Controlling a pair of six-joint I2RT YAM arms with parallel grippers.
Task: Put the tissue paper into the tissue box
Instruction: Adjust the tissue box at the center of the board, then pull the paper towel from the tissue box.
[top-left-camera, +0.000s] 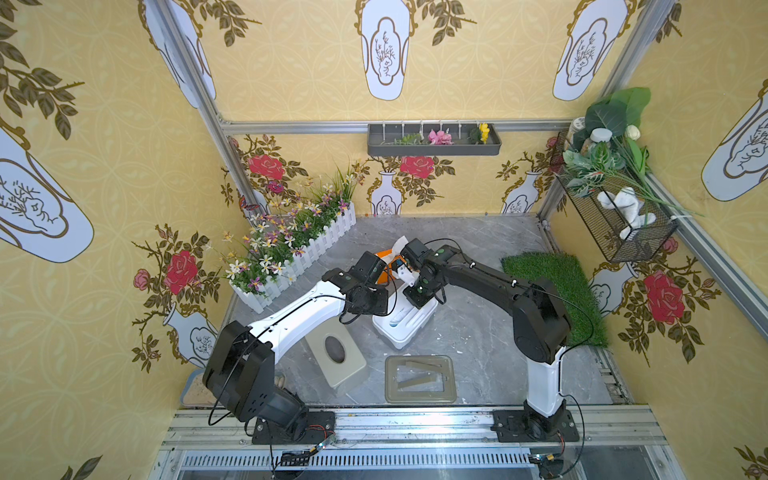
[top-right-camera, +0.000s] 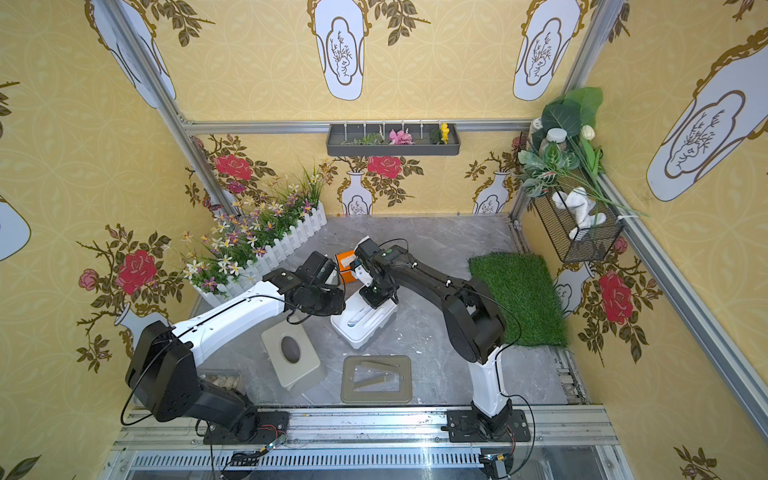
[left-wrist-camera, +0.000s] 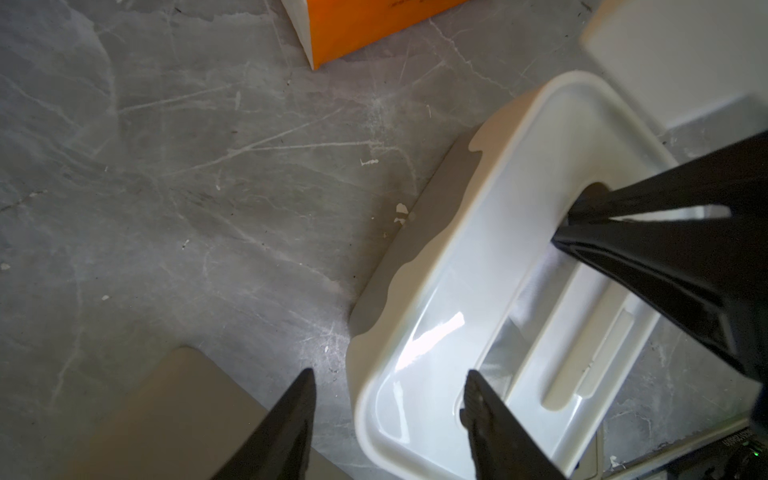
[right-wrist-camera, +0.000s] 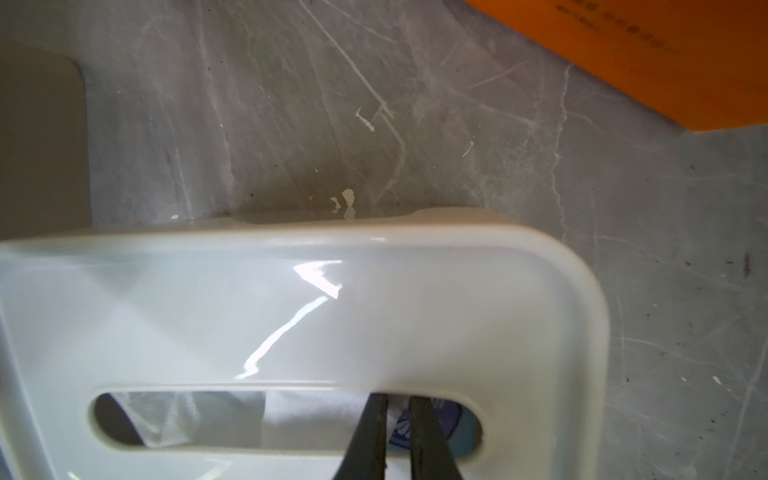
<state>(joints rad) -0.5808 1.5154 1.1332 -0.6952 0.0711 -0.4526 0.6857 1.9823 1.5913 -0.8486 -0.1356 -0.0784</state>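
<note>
**Slot of tissue box (right-wrist-camera: 291, 311) entered by right gripper (right-wrist-camera: 397, 401)**

The jaws are seen closed, tips inside; the tissue paper (right-wrist-camera: 311, 411) is lying within the box, just beside them; a grip cannot be confirmed; the left gripper (left-wrist-camera: 390, 371) is held open and empty.

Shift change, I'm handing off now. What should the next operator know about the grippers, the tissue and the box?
Left gripper: open, empty, at a corner of the white tissue box.
Right gripper: shut, tips in the box's top slot; a grip on tissue cannot be confirmed.
Tissue shows inside the slot. Orange tissue pack lies outside, beyond the box.
For now: tissue inside.
To do, probably: retract the right gripper.
</note>
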